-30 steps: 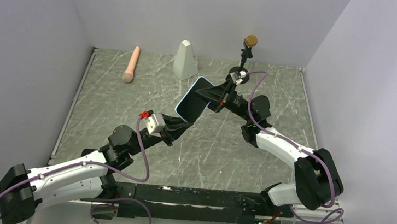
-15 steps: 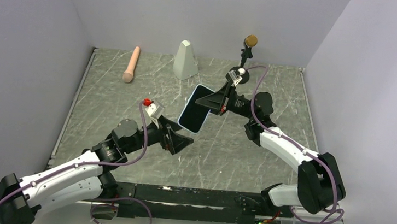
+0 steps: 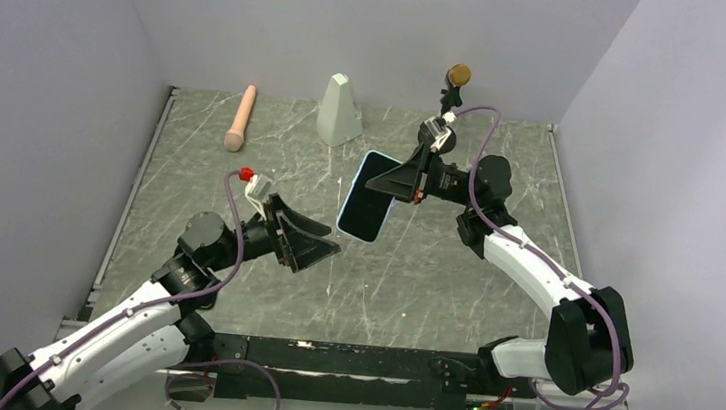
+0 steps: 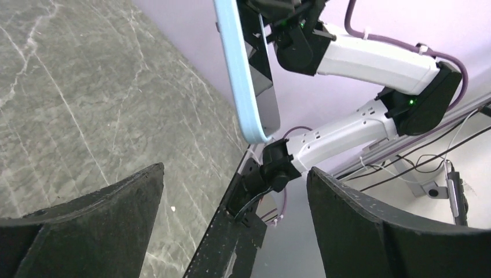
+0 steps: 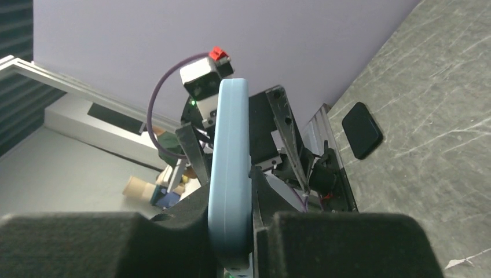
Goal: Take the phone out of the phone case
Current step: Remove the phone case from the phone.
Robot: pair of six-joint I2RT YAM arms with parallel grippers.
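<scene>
The phone case [image 3: 348,226] is a light-blue shell held in the air over the table's middle. The phone's dark screen [image 3: 368,193] fills its rim. My right gripper [image 3: 393,184] is shut on its upper right edge. In the right wrist view the case's blue edge [image 5: 230,168] stands upright, pinched between my black pads [image 5: 341,243]. My left gripper [image 3: 320,249] hangs open below and left of the case, apart from it. In the left wrist view the case [image 4: 240,75] rises above my empty left gripper [image 4: 234,174].
A peach-coloured rod [image 3: 239,119] lies at the back left, and a white cone [image 3: 339,109] stands behind the phone. A stand with a brown ball [image 3: 459,75] is at the back right. A flat black slab [image 5: 362,130] lies near the table's near edge.
My left gripper has let go of the case's lower end, opened wide and drawn back to the lower left. The right gripper has carried the case slightly right and turned it more upright.
</scene>
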